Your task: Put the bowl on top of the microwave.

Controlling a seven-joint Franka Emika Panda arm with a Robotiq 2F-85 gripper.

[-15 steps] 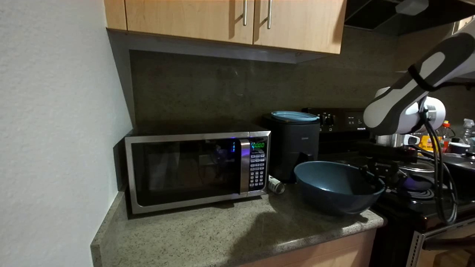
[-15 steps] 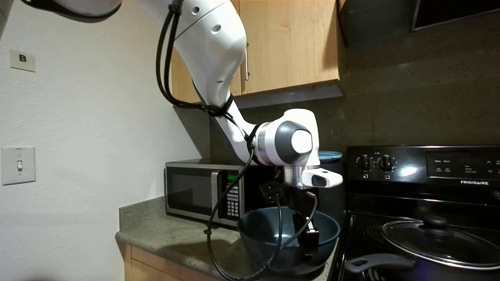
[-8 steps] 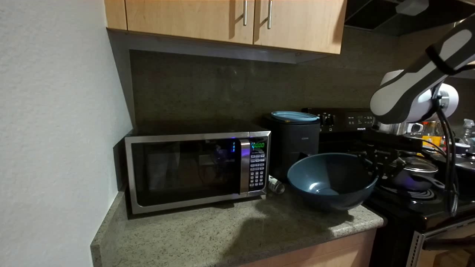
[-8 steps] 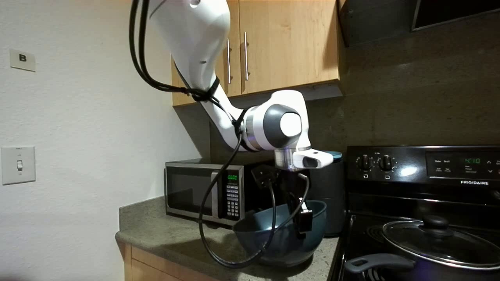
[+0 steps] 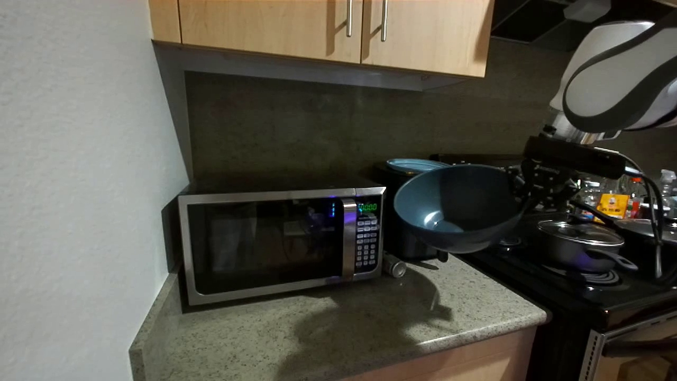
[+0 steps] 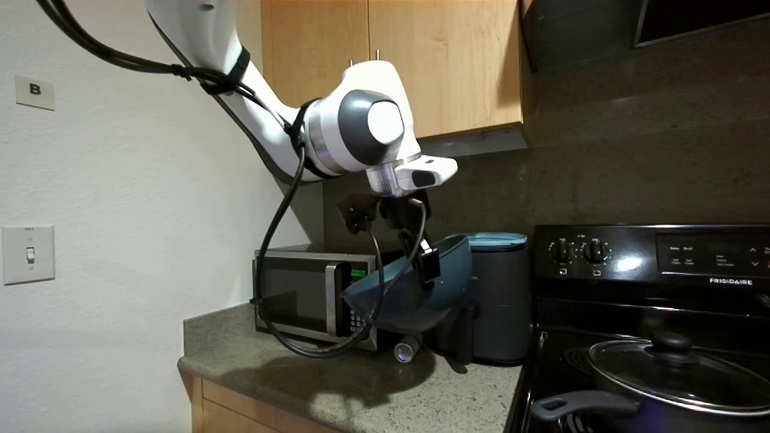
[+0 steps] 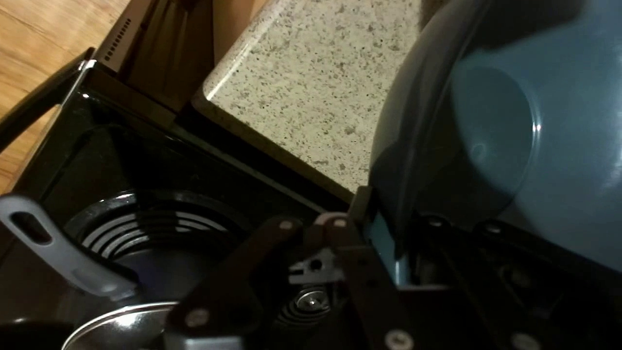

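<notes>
Bowl (image 5: 449, 211) is hanging in the air over the speckled counter (image 5: 238, 338), near the button-panel end of the microwave (image 5: 280, 246) and in front of a tall black appliance (image 6: 499, 313) in both exterior views. It is tilting, the low side of its rim (image 6: 352, 293) pointing left in an exterior view. Gripper (image 7: 391, 221) is clamping the bowl's wall at the rim, one finger sitting outside, the other inside. The bowl's interior is showing smooth blue wall and a round base, part catching light, part lying in shadow. Microwave door is standing closed, dark glass hiding the cavity; display (image 5: 367, 207) is glowing green. Wooden cabinets (image 5: 275, 26) are hanging above it, doors closed. Tall black appliance is wearing a blue round cover (image 5: 415, 165), inside hidden. Dark pot (image 5: 566, 256) is sitting on the stove (image 7: 82, 160) under a glass lid (image 6: 674, 379), contents too dim to read. Small can (image 6: 407, 350) is lying on its side on the counter just beside the microwave, metallic end facing out. Farther off, bottles (image 5: 635, 185) and a yellow packet (image 5: 612, 205) are standing beyond the stove, contents too small to make out
</notes>
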